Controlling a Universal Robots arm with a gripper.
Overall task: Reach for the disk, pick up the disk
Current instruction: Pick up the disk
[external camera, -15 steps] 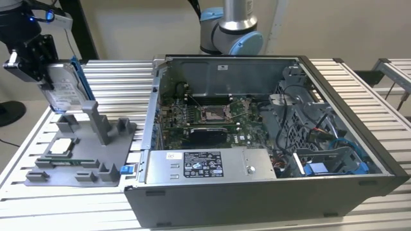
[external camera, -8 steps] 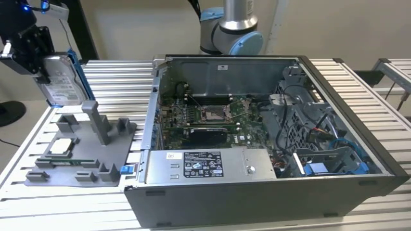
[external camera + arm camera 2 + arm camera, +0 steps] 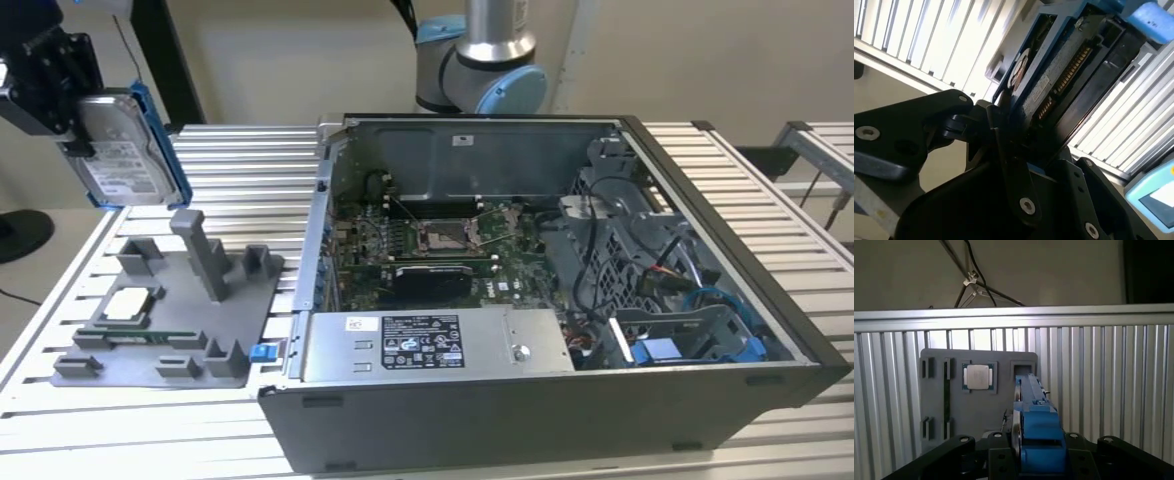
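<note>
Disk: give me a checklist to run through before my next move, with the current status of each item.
1. Gripper shut on the disk: ok.
2. Disk in the air, not touching the grey tray: ok.
3. Disk held on edge, label facing out in the exterior view: ok.
4. Chip seated in its tray pocket: ok.
5. Disk apart from the open computer case: ok.
6. Grip firm enough not to slip: cannot tell.

Wide view, two close
Exterior view overlooks the desk (image 3: 761, 210) from above; both wrist views hug the disk (image 3: 1054, 85).
</note>
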